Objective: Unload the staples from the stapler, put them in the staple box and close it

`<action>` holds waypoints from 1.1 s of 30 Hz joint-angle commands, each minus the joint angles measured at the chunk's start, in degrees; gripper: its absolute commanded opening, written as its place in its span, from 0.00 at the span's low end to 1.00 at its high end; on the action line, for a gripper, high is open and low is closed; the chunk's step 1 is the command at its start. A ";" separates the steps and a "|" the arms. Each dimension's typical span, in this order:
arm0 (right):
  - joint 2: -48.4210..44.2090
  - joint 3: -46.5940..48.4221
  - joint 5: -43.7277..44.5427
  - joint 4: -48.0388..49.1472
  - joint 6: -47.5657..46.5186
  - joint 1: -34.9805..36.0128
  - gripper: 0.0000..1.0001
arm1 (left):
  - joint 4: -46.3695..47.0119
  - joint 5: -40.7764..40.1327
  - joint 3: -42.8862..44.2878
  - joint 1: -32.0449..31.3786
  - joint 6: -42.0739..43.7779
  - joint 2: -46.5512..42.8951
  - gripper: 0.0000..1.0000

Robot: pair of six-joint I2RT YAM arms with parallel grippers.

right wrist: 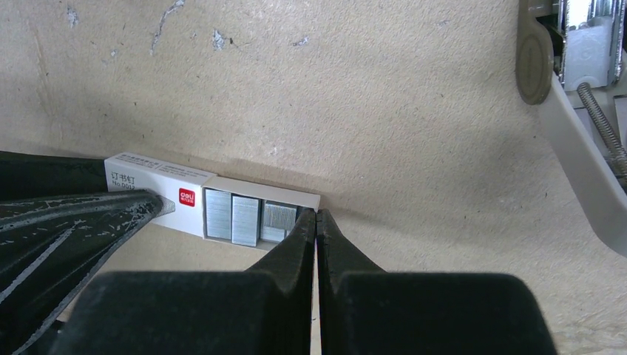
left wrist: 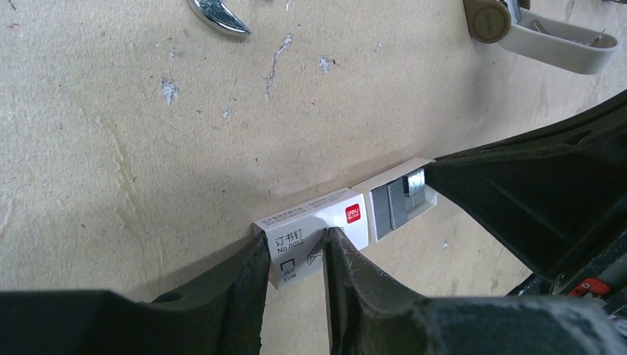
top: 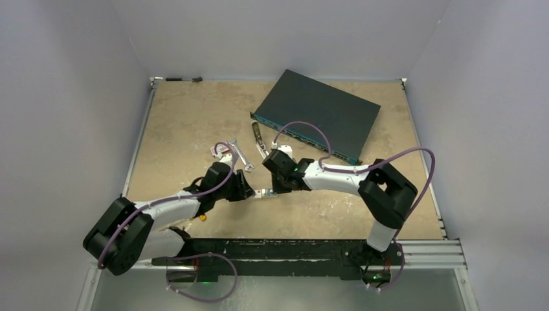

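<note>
One stapler point(left wrist: 554, 48), one wrench point(top: 240, 155), one dark flat box point(top: 317, 113) and one small white box point(right wrist: 159, 191) are in view, the last with one tray point(right wrist: 296, 198) slid out. Three blocks of staples point(right wrist: 233, 219) show in that tray. There are two grippers, the left gripper point(left wrist: 296, 240) and the right gripper point(right wrist: 316, 214)

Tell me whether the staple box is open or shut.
Open: its tray is slid partway out of the sleeve, showing staple strips inside.
</note>
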 commanded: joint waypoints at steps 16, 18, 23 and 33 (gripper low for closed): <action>2.70 3.66 2.90 -3.58 0.58 1.54 0.00 | 1.30 -2.16 -2.76 -0.15 -4.60 -3.90 0.31; 2.63 3.72 3.29 -3.94 0.66 1.64 0.00 | 1.25 -2.47 -2.93 -0.14 -4.69 -4.07 0.31; 2.85 4.34 3.39 -4.22 0.77 1.72 0.00 | 1.56 -2.21 -3.03 -0.13 -4.92 -4.12 0.31; 4.66 7.98 3.48 -5.18 0.78 1.99 0.00 | 2.03 -1.84 -3.07 -0.48 -5.16 -4.05 0.31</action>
